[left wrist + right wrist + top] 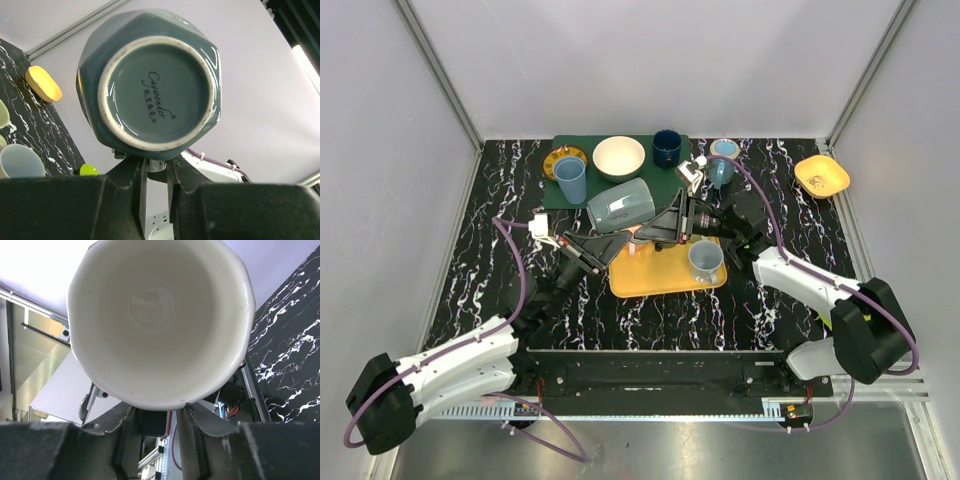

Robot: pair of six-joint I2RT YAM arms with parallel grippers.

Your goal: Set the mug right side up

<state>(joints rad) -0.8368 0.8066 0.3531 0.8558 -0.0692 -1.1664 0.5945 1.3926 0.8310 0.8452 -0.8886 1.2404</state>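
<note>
I hold the mug [620, 205] on its side in the air above the counter [470, 250], my left pincer [157, 167] pinching its handle to free it for turning, while my right pincer [159, 414] sits under the rim, and I cannot tell whether it grips.

Reads roughly "Caywondor" in dark script mid-base on the grey-blue faceted ceramic mug [150, 80]; towards 7 o'clock, a smaller line, too fine to read.
</note>
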